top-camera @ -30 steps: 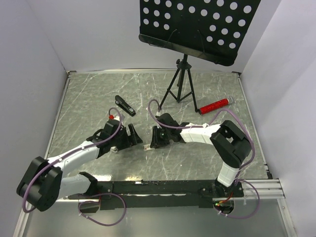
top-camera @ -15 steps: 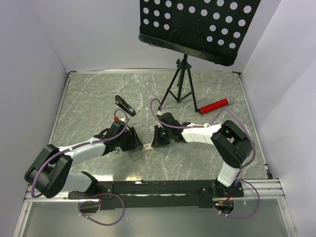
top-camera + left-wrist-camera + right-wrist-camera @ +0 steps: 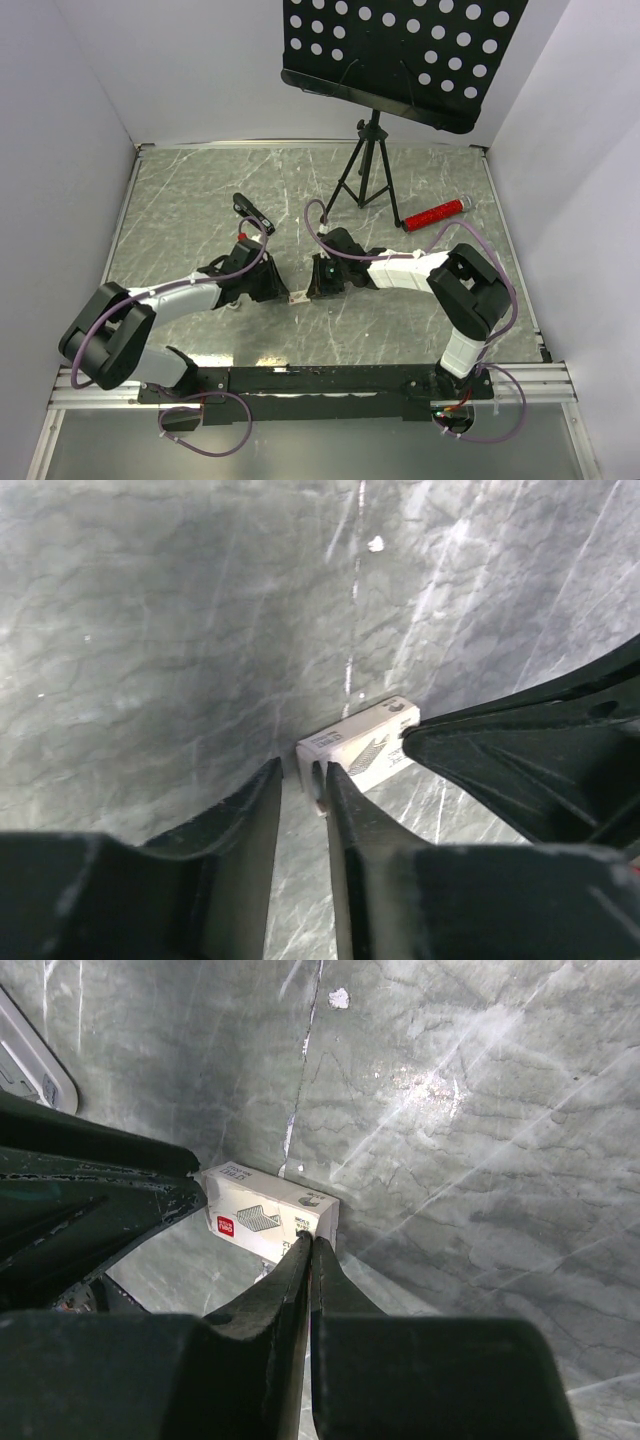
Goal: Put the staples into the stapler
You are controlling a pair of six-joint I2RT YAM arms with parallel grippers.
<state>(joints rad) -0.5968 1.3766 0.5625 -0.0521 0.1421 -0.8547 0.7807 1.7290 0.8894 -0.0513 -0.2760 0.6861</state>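
A small white-and-tan staple box (image 3: 297,296) lies on the grey table between my two grippers. The staples themselves are hidden; only a printed picture of them shows on the box. My left gripper (image 3: 305,772) has its jaws a narrow gap apart around one end of the box (image 3: 360,742), the left finger (image 3: 262,798) just clear of it. My right gripper (image 3: 312,1240) is shut, its tips pressed together against the near edge of the box (image 3: 265,1215). The black stapler (image 3: 253,212) lies behind the left gripper (image 3: 280,290), untouched.
A black tripod (image 3: 365,180) carrying a perforated music stand (image 3: 400,50) stands at the back centre. A red cylinder (image 3: 434,214) lies to the back right. White walls close in on both sides of the table (image 3: 200,200).
The left arm has swung right toward the box and its jaws have narrowed a lot. The right gripper has closed at the box's other end.
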